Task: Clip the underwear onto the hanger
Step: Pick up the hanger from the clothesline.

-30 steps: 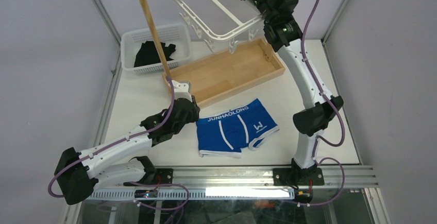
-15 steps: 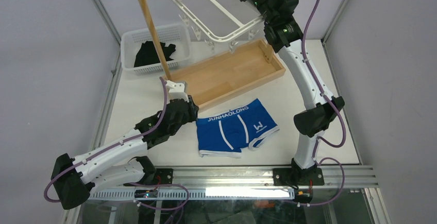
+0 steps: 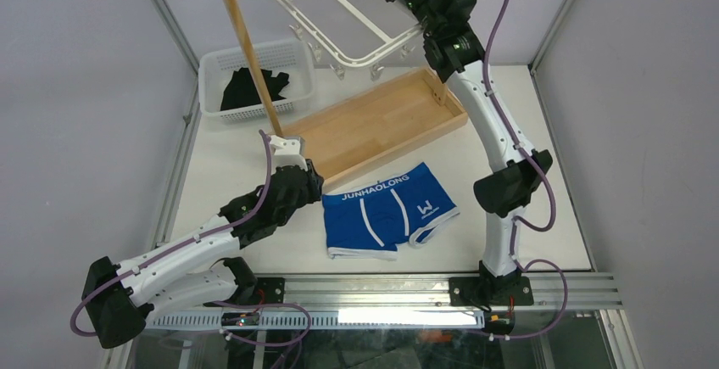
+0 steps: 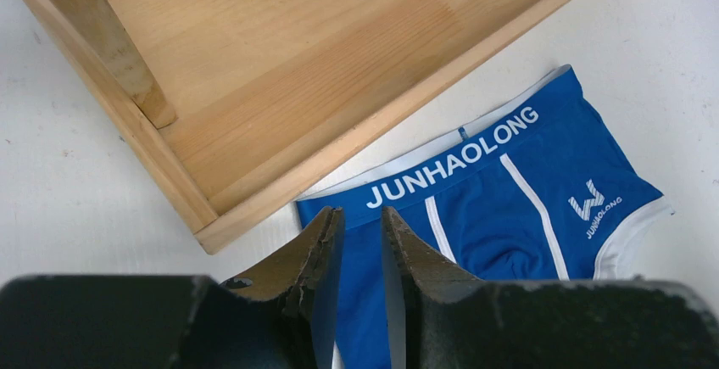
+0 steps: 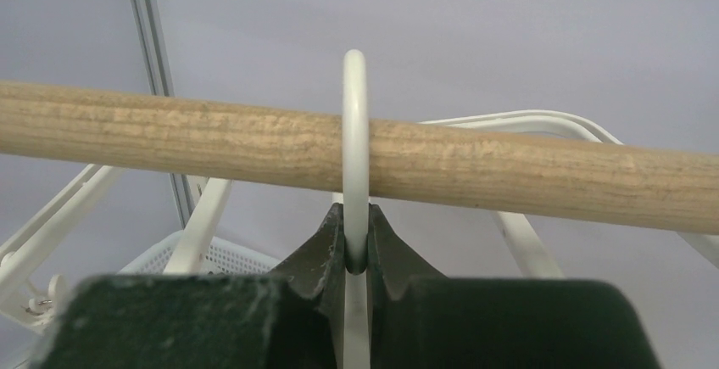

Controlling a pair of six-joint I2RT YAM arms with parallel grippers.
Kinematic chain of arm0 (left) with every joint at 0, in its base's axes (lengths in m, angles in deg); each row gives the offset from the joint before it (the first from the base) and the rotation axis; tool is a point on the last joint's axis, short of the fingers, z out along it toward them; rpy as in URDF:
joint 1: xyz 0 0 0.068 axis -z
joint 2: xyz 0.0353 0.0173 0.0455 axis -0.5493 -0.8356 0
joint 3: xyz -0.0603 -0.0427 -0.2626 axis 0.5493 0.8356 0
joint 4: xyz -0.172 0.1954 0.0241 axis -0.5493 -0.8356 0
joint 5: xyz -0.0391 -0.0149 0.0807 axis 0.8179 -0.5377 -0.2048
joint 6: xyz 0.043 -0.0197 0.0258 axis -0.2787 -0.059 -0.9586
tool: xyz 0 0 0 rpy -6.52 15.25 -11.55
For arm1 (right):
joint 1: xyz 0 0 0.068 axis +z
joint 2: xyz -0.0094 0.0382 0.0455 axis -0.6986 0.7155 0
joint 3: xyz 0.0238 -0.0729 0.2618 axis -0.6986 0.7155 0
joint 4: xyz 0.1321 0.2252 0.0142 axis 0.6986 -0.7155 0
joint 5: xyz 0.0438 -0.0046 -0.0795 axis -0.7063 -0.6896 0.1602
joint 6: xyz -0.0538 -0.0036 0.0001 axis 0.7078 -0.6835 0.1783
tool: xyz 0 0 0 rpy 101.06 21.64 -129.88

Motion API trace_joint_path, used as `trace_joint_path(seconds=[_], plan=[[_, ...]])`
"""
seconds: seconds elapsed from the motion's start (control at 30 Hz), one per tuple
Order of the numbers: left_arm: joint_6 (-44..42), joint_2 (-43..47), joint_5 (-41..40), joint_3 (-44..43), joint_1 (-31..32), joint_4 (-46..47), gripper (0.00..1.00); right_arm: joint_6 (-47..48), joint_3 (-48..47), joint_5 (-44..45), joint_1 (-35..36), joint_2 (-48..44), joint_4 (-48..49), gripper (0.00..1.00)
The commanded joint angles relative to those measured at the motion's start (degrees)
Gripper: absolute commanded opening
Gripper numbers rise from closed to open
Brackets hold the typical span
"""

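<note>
Your right gripper [image 5: 356,248] has its two fingers pinched on the hanger [image 5: 354,106], holding the thin white hook just below its loop. Straight ahead of the fingertips, the hook crosses in front of a wooden rod [image 5: 526,170] that runs across the whole view, and the top of the loop rises above the rod. Beyond the rod, white bars of the hanger's frame slant away to either side of the fingers. Low and to the left of the fingers you can see a patch of a white mesh basket [image 5: 233,256].

White arms [image 3: 490,123] — black joints [image 3: 509,189], purple cables [image 3: 271,165]
</note>
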Motion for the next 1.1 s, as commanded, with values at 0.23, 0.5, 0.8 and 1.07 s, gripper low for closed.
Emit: trace_joint_path(seconds=[0.23,0.5,0.8,1.07], plan=[[0.1,0.9,-1.6,0.1,-0.4,0.8,0.25,2.0,-3.7,1.2,0.2,-0.4,5.8,0.19],[0.1,1.2,-1.6,0.3,-0.4,0.7,0.25,2.2,-4.2,2.4,0.3,0.8,4.2,0.33],[-0.3,0.9,-1.6,-0.1,-0.4,0.5,0.25,2.5,-6.5,4.7,0.3,2.7,-1.9,0.36],[-0.6,0.7,-1.4,-0.3,-0.4,0.4,0.25,3.1,-7.4,6.6,0.3,4.2,-5.3,0.36]])
